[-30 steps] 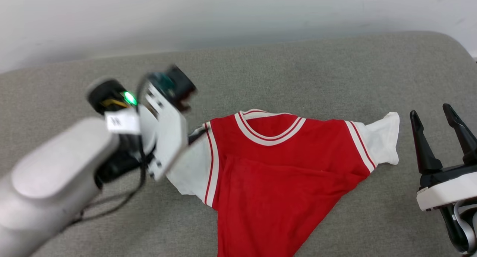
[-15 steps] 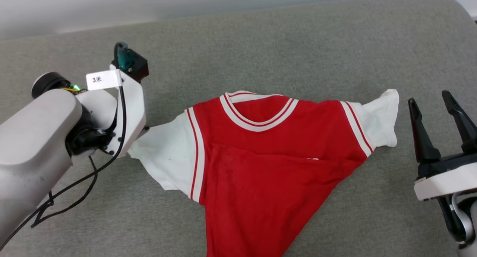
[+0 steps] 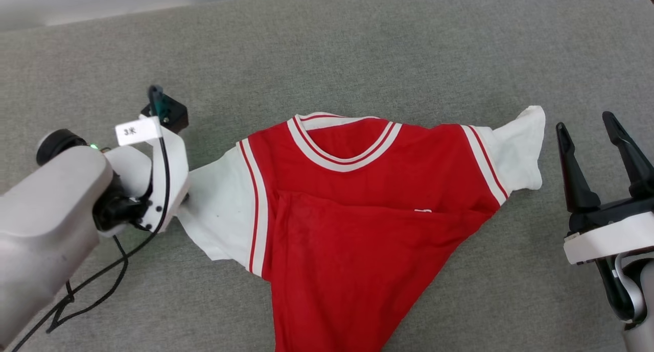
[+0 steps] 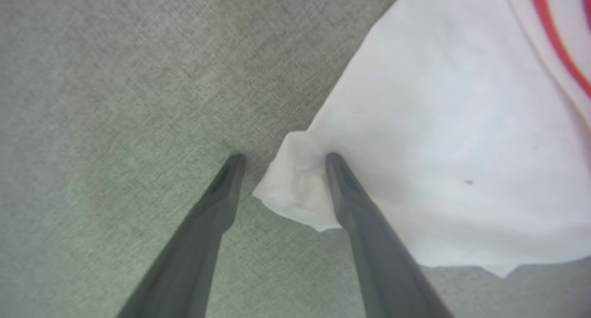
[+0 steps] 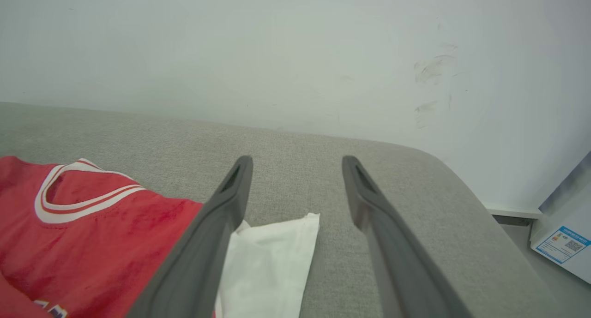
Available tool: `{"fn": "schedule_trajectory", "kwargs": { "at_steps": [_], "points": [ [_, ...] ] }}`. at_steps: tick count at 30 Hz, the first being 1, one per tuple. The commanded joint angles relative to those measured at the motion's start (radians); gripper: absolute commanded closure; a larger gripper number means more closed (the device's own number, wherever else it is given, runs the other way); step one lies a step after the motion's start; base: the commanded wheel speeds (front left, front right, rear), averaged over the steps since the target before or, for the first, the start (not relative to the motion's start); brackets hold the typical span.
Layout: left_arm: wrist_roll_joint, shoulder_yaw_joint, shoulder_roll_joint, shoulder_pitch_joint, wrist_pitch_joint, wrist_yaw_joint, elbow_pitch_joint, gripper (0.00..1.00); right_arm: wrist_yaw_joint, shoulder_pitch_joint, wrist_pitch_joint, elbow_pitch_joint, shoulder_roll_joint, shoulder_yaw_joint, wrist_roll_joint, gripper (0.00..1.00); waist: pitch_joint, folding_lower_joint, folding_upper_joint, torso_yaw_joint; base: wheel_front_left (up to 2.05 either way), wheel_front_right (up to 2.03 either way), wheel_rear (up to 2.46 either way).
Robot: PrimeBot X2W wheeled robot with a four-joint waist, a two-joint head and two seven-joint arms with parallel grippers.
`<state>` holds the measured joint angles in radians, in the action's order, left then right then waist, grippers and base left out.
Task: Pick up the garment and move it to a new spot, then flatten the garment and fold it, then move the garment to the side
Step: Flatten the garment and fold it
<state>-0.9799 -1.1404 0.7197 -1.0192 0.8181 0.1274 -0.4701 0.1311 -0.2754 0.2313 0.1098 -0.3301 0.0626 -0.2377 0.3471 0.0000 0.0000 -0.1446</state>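
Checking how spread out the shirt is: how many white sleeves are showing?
2. The left sleeve has its corner between the open left gripper's fingers; the right sleeve lies flat near the open right gripper, apart from it.

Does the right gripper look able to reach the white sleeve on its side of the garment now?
Probably yes. The right gripper stands open beside the white sleeve, apart from it, with only bare grey cushion between them; nothing lies on the sleeve.
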Motion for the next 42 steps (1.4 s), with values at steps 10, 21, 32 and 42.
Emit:
{"fn": "schedule_trajectory", "kwargs": {
  "at_steps": [10, 21, 32, 42],
  "points": [
    [-0.018, -0.060, 0.015, 0.028, -0.151, 0.002, 0.059, 1.00, -0.001, -0.018, -0.031, 0.007, -0.075, -0.036, 0.014, 0.00, -0.116, 0.0000, 0.0000, 0.065, 0.00, 0.00, 0.00],
    [-0.031, -0.049, 0.118, 0.010, -0.229, 0.000, 0.242, 1.00, -0.001, -0.236, -0.528, -0.007, -0.401, 0.228, -0.226, 0.00, -0.123, 0.0000, 0.0000, 0.126, 0.00, 0.00, 0.00],
    [0.011, -0.026, 0.144, -0.045, -0.237, -0.031, 0.389, 1.00, -0.001, -0.478, -1.068, 0.148, -0.514, 0.429, -0.498, 0.00, -0.007, 0.0000, 0.0000, 0.175, 0.00, 0.00, 0.00],
    [0.050, -0.007, 0.133, -0.101, -0.251, -0.037, 0.430, 1.00, -0.001, -0.512, -1.064, 0.326, -0.408, 0.505, -0.503, 0.00, 0.111, 0.0000, 0.0000, 0.197, 0.00, 0.00, 0.00]
  ]
}}
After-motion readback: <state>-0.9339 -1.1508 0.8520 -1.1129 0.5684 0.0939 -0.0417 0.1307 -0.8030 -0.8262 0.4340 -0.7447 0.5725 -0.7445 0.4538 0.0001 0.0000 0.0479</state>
